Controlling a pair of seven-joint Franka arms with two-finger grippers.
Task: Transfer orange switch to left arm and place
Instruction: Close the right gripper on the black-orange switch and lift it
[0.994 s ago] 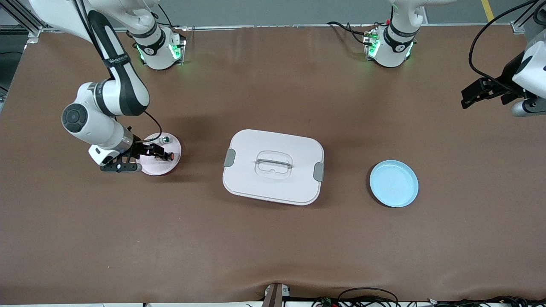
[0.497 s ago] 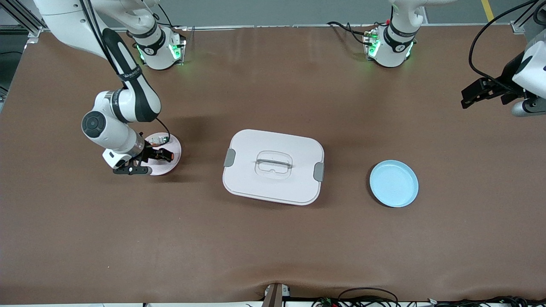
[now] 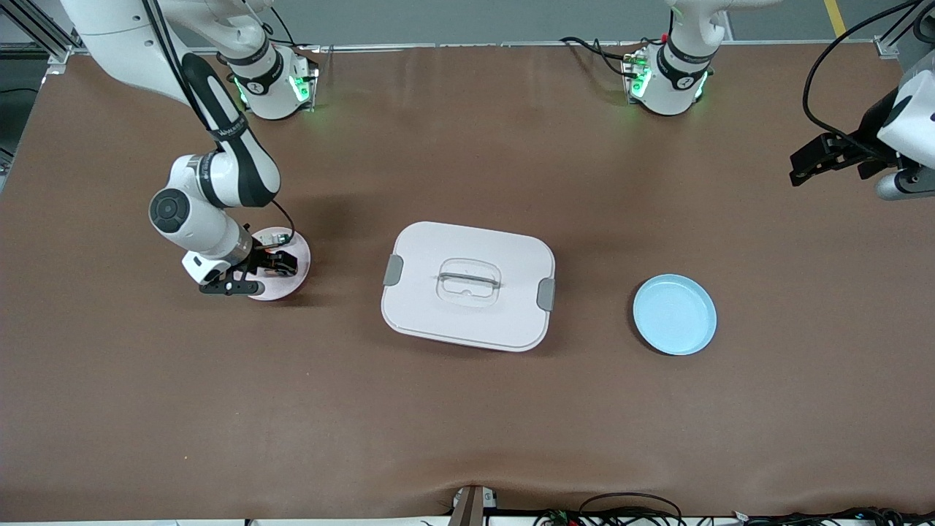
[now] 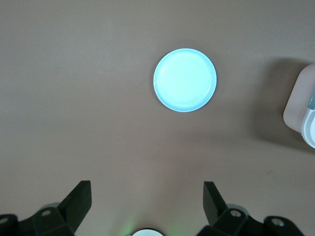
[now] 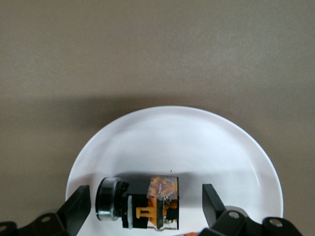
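- Right gripper [image 3: 276, 264] has slid in over the pink plate [image 3: 292, 281], jaws spread either side of the orange switch [image 5: 140, 201] lying on it.
- Left gripper [image 3: 803, 166] waits, jaws spread, high above the blue plate [image 3: 674, 315].
- Box [image 3: 468, 286] sits between both plates.

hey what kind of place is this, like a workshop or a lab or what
Most likely a robotics lab bench: two white arms, right end effector and left end effector, bolted along a brown-covered table, loose cables at its edge, and only staged props like the box.
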